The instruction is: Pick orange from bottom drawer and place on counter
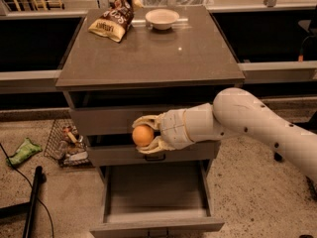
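My gripper (pixel 143 135) is shut on the orange (pixel 142 135), a small round orange fruit. It holds it in front of the two upper grey drawers, well above the open bottom drawer (pixel 156 215). That drawer is pulled out and its plain grey inside is bare. The counter (pixel 148 53), a glossy grey-brown top, lies above and behind the gripper. My white arm reaches in from the right.
A brown snack bag (pixel 113 19) and a white bowl (pixel 162 18) sit at the back of the counter. A wire basket (pixel 67 143) with litter and a green packet (pixel 23 150) lie on the floor at the left. A dark pole (pixel 30 202) lies at the lower left.
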`<control>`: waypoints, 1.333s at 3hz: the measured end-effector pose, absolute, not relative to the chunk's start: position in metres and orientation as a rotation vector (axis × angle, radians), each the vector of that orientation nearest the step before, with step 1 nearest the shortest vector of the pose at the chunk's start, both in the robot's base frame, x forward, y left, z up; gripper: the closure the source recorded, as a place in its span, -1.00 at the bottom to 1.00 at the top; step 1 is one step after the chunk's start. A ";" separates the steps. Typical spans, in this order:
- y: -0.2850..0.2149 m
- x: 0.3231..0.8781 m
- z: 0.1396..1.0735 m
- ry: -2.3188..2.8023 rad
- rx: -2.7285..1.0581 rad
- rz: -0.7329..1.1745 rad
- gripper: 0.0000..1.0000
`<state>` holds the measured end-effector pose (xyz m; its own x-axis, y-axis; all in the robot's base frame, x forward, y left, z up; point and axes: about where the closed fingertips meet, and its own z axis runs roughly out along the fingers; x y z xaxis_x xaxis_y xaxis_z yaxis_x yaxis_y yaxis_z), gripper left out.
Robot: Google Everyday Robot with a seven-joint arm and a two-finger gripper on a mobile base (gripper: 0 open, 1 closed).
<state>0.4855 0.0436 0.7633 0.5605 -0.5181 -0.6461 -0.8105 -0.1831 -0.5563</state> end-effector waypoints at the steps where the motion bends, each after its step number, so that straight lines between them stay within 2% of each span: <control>1: 0.050 0.505 0.782 1.091 -1.848 0.380 1.00; 3: 0.054 0.573 0.875 1.109 -1.719 0.372 1.00; 4: 0.054 0.573 0.875 1.109 -1.719 0.372 1.00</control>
<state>0.5728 0.0544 0.8748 0.5295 -0.4994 -0.6857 -0.8117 -0.0634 -0.5806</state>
